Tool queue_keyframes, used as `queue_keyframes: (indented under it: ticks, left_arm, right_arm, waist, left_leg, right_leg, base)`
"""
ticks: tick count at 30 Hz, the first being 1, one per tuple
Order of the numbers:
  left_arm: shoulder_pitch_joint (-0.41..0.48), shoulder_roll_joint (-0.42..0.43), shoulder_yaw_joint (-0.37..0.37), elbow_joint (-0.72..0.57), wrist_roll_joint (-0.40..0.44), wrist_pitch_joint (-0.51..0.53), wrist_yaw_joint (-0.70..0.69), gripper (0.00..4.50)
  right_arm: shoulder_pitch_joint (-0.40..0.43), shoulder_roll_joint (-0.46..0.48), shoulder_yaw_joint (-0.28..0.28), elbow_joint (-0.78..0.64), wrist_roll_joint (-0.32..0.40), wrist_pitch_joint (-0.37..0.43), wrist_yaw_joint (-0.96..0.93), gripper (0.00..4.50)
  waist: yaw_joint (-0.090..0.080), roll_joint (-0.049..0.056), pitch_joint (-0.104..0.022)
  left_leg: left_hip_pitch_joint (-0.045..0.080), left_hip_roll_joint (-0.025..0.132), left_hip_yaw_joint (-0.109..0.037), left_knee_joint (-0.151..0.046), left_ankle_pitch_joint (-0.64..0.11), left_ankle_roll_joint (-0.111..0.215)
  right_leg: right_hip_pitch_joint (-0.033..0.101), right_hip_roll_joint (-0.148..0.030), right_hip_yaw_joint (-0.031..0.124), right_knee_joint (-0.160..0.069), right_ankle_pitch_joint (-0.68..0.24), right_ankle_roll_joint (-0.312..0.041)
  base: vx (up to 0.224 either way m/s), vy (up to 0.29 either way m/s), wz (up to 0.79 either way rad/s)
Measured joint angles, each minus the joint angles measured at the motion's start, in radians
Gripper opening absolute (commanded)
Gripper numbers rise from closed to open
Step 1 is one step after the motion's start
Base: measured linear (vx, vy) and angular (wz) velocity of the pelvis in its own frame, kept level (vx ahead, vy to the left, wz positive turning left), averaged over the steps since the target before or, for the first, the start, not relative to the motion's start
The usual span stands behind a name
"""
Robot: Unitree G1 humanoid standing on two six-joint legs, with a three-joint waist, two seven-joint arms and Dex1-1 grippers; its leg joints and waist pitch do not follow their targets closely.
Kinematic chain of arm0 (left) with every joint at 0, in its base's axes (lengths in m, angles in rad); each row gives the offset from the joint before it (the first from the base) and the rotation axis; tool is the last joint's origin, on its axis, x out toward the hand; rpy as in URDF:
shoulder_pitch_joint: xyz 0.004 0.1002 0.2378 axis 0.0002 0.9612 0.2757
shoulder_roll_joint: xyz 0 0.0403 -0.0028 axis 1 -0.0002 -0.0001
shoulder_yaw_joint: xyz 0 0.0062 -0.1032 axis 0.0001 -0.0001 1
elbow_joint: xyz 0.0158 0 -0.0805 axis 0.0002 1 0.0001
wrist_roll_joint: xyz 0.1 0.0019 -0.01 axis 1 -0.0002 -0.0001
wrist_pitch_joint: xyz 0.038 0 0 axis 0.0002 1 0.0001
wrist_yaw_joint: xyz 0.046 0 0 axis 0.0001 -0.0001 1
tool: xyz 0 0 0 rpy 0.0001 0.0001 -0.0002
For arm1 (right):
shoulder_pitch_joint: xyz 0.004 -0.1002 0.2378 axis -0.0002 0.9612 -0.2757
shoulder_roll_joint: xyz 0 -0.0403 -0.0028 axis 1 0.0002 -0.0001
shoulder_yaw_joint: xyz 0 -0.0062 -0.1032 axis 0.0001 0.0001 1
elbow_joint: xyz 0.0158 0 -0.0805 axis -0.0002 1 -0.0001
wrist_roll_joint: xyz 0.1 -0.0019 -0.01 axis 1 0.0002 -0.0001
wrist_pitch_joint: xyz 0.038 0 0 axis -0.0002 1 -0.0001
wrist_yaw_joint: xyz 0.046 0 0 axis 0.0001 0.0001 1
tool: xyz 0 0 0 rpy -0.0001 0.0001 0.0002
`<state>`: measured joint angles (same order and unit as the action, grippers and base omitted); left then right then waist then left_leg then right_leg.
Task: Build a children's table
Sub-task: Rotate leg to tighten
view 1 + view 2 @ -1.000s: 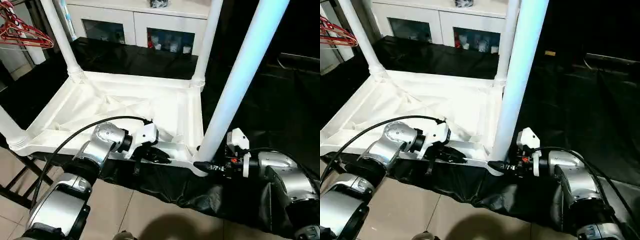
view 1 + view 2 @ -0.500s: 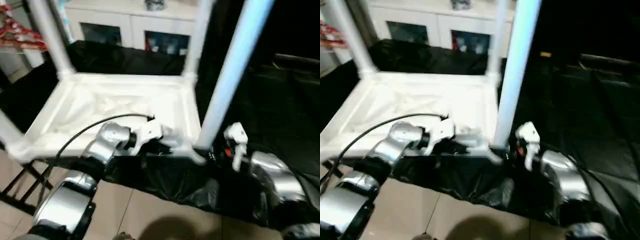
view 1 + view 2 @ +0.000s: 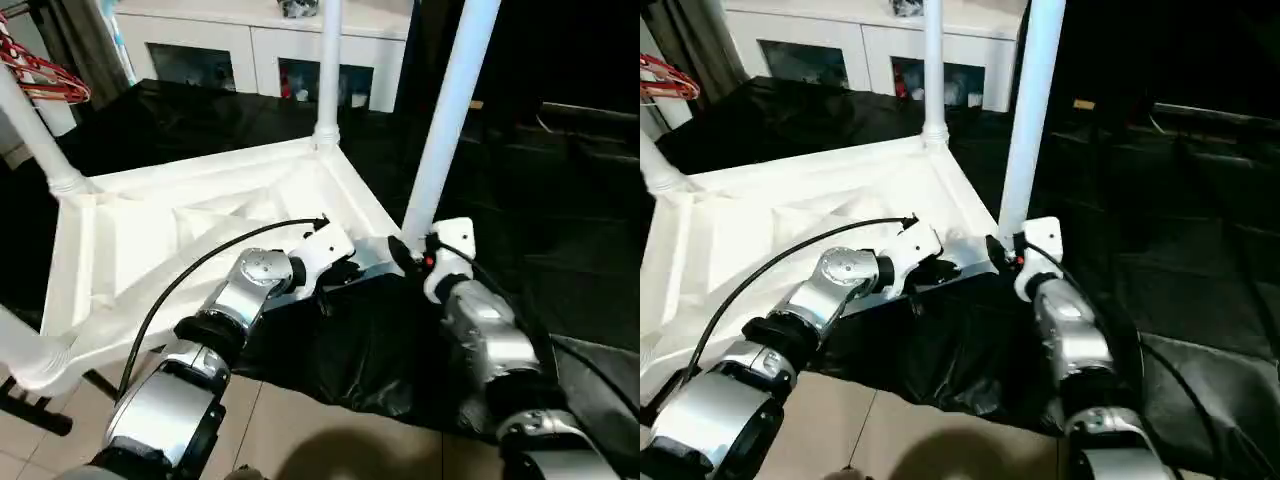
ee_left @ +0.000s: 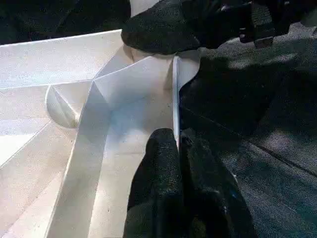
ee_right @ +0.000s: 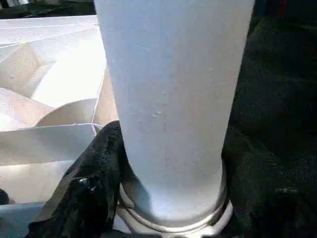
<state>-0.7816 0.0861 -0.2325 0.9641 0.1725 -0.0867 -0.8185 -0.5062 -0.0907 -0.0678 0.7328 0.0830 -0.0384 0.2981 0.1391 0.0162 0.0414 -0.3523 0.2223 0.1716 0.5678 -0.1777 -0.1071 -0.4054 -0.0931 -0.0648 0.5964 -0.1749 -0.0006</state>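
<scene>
The table top [image 3: 200,230] lies upside down with all four legs [image 3: 448,120] already standing in its corners. The left claw [image 4: 179,148] pinches its near rim; the right claw [image 5: 168,198] holds the nearest leg's base. Turning it upright remains.

Dim room; bright glare on the white table top [image 3: 150,240], perhaps overexposed.

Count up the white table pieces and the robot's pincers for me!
Table legs: 4
Table top: 1
Pincers: 2
Total: 7
</scene>
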Motion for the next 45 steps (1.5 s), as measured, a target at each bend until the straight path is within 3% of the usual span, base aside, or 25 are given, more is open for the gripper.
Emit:
queue_keyframes:
  ticks: [3,8,15,19,27,36,45]
  left_arm:
    - [0.004,0.0,0.0,-0.008,0.0,0.0,-0.004,0.0]
    - [0.025,0.014,-0.005,-0.046,-0.008,-0.005,-0.088,0.0]
    - [0.032,0.061,-0.012,-0.057,-0.039,-0.029,-0.216,0.0]
    - [0.037,0.087,-0.023,-0.07,-0.049,-0.047,-0.313,0.0]
    - [0.038,0.137,-0.038,-0.078,-0.07,-0.075,-0.454,0.0]
    - [0.038,0.159,-0.05,-0.078,-0.075,-0.088,-0.528,0.0]
    - [0.038,0.161,-0.05,-0.079,-0.082,-0.089,-0.552,0.0]
  right_arm:
    - [0.0,0.002,0.0,0.002,-0.003,-0.006,0.003,3.58]
    - [-0.003,-0.026,0.02,0.018,-0.019,-0.032,0.059,3.58]
    - [0.051,-0.121,0.072,-0.048,-0.001,-0.054,0.317,3.58]
    - [0.099,-0.197,0.096,-0.116,0.044,-0.051,0.518,3.58]
    - [0.137,-0.271,0.132,-0.221,0.137,-0.004,0.791,2.92]
    - [0.153,-0.322,0.166,-0.274,0.148,0.051,0.898,2.17]
    - [0.167,-0.34,0.175,-0.318,0.15,0.084,0.913,2.0]
  waist:
    - [0.001,0.0,0.0]
    - [0.005,0.0,0.0]
    - [0.006,0.0,0.0]
    - [0.011,0.0,0.0]
    - [0.021,0.0,0.001]
    - [0.037,0.0,0.001]
    - [0.038,0.0,0.001]
  left_leg:
    - [0.0,0.0,0.0,0.0,0.0,0.0]
    - [0.0,0.0,0.0,-0.001,0.0,0.0]
    - [-0.001,0.001,0.0,0.0,0.0,0.0]
    - [-0.002,0.001,0.0,0.001,0.0,0.0]
    - [-0.006,0.002,0.0,0.003,0.0,0.001]
    - [-0.006,0.002,0.0,0.003,0.0,0.001]
    - [-0.006,0.002,0.0,0.004,0.0,0.001]
  right_leg:
    - [0.0,0.0,0.0,0.0,0.0,0.0]
    - [0.0,0.0,0.0,-0.001,0.0,0.0]
    - [0.0,0.0,0.0,0.0,0.0,0.0]
    - [0.0,0.0,-0.001,0.0,0.0,0.0]
    - [-0.002,-0.001,-0.002,0.0,0.0,0.0]
    - [-0.002,-0.001,-0.002,0.0,0.0,0.0]
    - [-0.002,-0.001,-0.002,0.001,0.0,0.0]
  base:
    - [0.0,0.0,0.0]
    - [0.0,0.0,0.0]
    - [0.0,0.0,0.0]
    - [0.0,0.0,0.0]
    - [0.0,0.0,0.0]
    - [0.0,0.0,0.0]
    - [0.0,0.0,0.0]
